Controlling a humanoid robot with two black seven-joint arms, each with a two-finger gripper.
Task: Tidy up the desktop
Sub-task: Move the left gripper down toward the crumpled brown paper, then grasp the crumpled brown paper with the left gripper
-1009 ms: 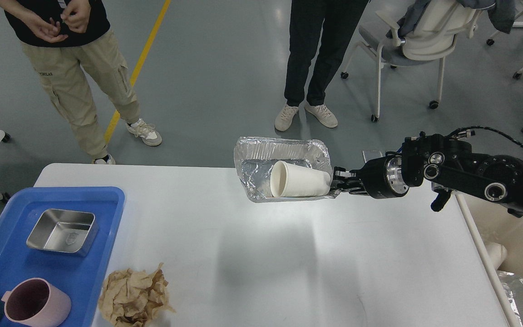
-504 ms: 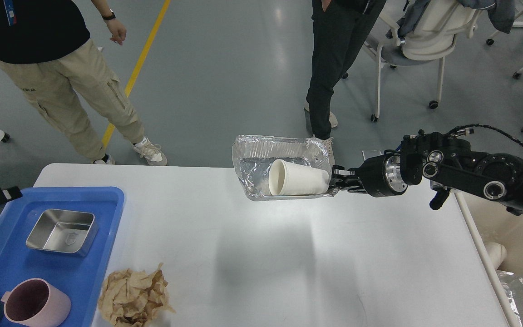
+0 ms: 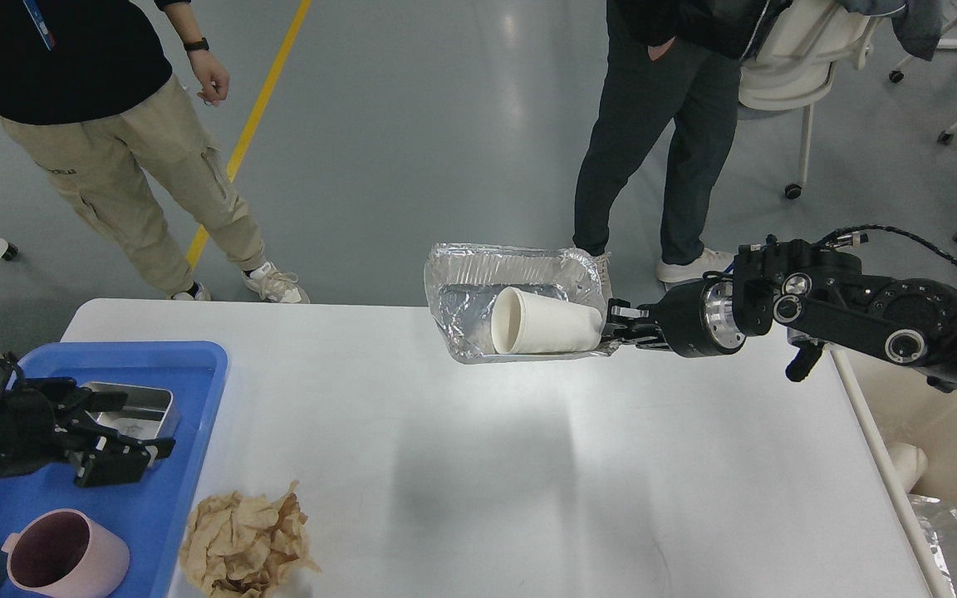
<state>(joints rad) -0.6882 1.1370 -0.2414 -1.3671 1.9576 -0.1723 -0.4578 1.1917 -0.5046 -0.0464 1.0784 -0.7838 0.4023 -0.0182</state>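
A: Desktop first — the white top fills the lower middle of the head view, mostly bare, with a crumpled brown paper wad lying near its front left edge beside the blue tray.

B: And above it?

A: The right gripper pinches the rim of a foil tray and holds it clear of the surface, over the far edge. A white paper cup lies on its side inside, mouth to the left. Across the last second the tray has hardly shifted.

B: So what changed?

A: The left gripper has come into view from the left edge, where a second ago there was nothing. It hangs over the blue tray, partly in front of the steel container, fingers spread and gripping nothing. A pink mug sits nearer.

B: Meaning?

A: Likely both arms are working now — the right carrying foil and cup toward the cream bin off the right side, the left probably lining up for the paper wad, the one loose item left on the top.
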